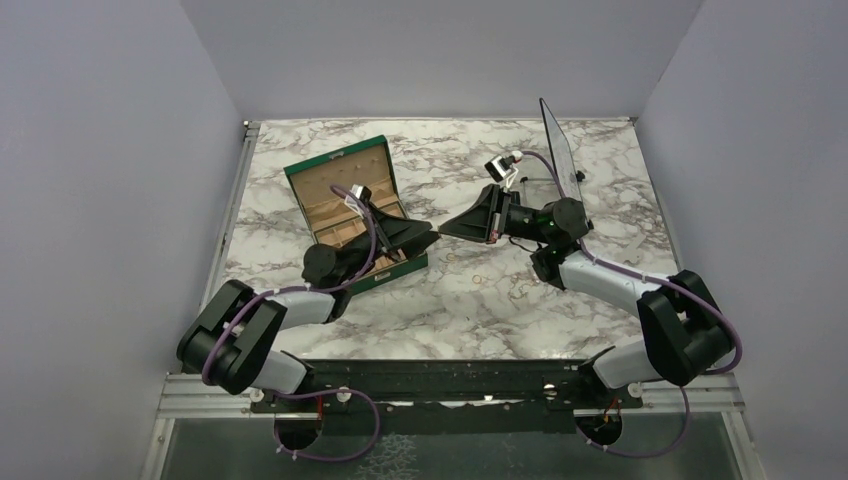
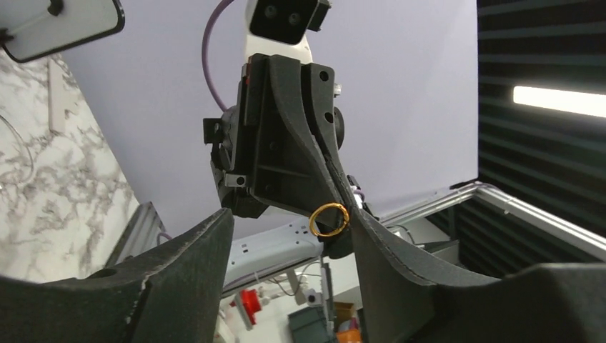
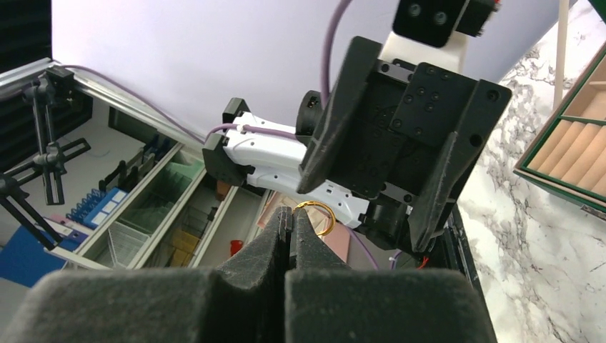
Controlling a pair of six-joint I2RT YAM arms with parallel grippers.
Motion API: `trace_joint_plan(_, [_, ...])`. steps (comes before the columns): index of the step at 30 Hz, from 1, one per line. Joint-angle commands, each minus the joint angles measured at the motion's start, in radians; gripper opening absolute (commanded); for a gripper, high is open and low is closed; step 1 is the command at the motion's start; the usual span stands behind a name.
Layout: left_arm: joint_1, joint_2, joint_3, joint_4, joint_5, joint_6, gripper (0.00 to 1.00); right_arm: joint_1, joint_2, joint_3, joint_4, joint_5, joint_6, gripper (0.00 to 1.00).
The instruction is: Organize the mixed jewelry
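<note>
My right gripper [image 1: 447, 232] [image 3: 291, 214] is shut on a thin gold ring [image 3: 319, 217], held by its rim at the fingertips above the marble table. My left gripper [image 1: 428, 236] [image 2: 291, 212] faces it tip to tip, open. In the left wrist view the ring [image 2: 329, 219] sits between the open jaws, close against my right-hand finger [image 2: 414, 271]. The open green box [image 1: 350, 215] with tan compartments lies under my left arm and shows at the right edge of the right wrist view [image 3: 572, 161]. A small gold ring [image 1: 479, 277] lies loose on the marble. The chain necklace is not discernible.
A pale grey upright panel with a dark rim on a thin dark stand stands at the back right, behind my right arm. The grey enclosure walls bound the table on three sides. The marble table [image 1: 600, 215] shows bare on the right.
</note>
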Motion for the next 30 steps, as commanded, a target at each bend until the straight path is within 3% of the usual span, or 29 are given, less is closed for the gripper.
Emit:
trace_joint_plan(1, [-0.011,0.034,0.002,0.316,0.024,-0.075,0.60,0.000,-0.005,0.034,0.049,-0.038,0.018,0.01])
trace_joint_plan(16, [-0.059,-0.004,0.067,0.300,0.053,-0.030,0.36,0.000,-0.022,0.017,0.023,-0.044,0.014,0.01])
trace_joint_plan(30, [-0.061,-0.048,0.051,0.232,0.039,0.039,0.07,0.001,-0.034,-0.001,0.017,-0.029,0.015,0.01])
